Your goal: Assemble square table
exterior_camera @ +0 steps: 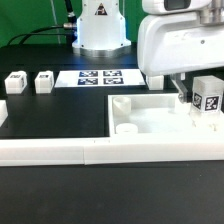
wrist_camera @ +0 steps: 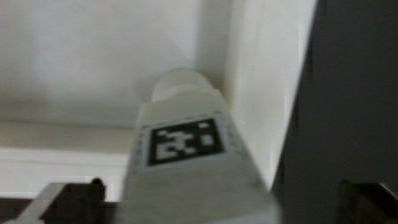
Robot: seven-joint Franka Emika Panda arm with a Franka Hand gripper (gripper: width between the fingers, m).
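Note:
The square tabletop slab (exterior_camera: pixel 150 113) lies white and rimmed on the black table, right of centre in the exterior view. A white leg with a black-and-white tag (exterior_camera: pixel 208 97) stands upright in its corner at the exterior view's right. It also shows in the wrist view (wrist_camera: pixel 183 140), set in the slab's corner (wrist_camera: pixel 71 90). My gripper (exterior_camera: pixel 196 96) (wrist_camera: pixel 217 197) straddles this leg. Its dark fingertips (wrist_camera: pixel 80 200) stand on either side with a narrow gap to the leg, so it looks open. Two more leg blocks (exterior_camera: pixel 15 84) (exterior_camera: pixel 44 81) lie at the exterior view's left.
The marker board (exterior_camera: pixel 100 76) lies flat behind the slab, in front of the arm's white base (exterior_camera: pixel 100 30). A long low white border wall (exterior_camera: pixel 90 150) runs along the front. The black table (wrist_camera: pixel 347 90) shows beside the slab's rim.

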